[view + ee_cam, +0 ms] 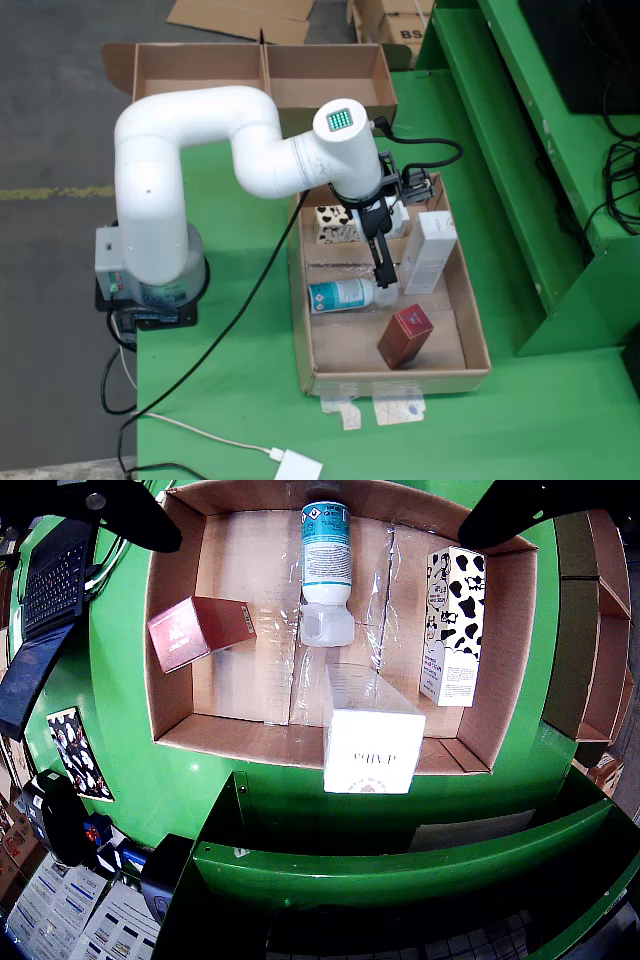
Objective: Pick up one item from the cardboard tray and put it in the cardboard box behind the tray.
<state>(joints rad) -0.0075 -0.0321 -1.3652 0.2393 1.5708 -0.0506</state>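
The cardboard tray (400, 380) lies on the green table and holds a bottle with a teal label (345, 293), a red box (405, 335), a tall white box (430, 252) and a cow-patterned carton (335, 222). My gripper (383, 262) hovers over the tray's middle, just above the bottle's cap end. In the wrist view the tray (250, 670) takes up the upper middle, with the bottle (325, 560) directly below the gripper (325, 505). Its dark fingers (120, 510) stand wide apart, open, holding nothing. The red box (200, 630), white box (372, 735) and cow carton (452, 620) lie around it. The two-compartment cardboard box (200, 70) sits behind the tray.
The white arm's base (150, 270) stands left of the tray, its black cable trailing across the table to the near left edge. A green frame (560, 250) rises close on the tray's right. A laptop (50, 590) sits at the wrist view's left edge.
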